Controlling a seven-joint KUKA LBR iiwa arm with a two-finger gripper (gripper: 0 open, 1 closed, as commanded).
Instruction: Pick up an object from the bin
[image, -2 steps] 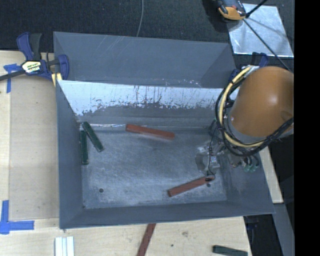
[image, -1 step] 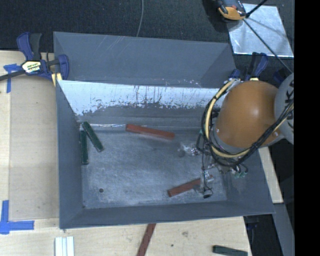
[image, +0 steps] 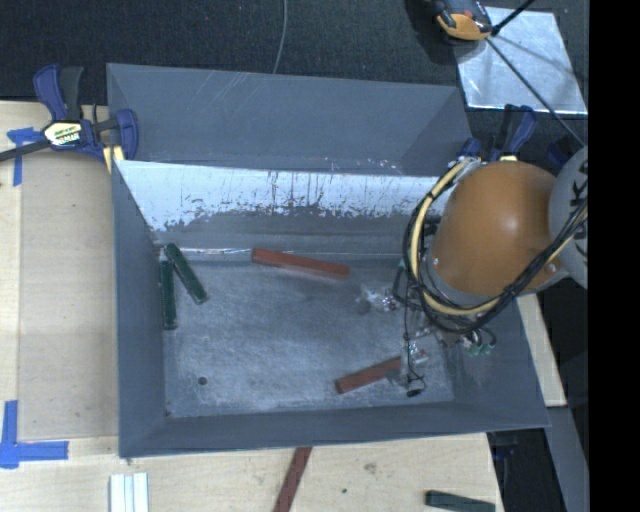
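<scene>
My gripper reaches down at the bin's right front, under the orange dome of the wrist. Its tip stands at the right end of a short brown stick that lies flat on the floor near the front wall. Whether the fingers are round the stick's end I cannot make out. A longer reddish-brown stick lies along the back of the floor, well to the gripper's upper left.
Two dark green sticks lie side by side in the bin's left back corner. A small silvery bit rests on the floor just left of the arm. The arm and its cables cover the bin's right side.
</scene>
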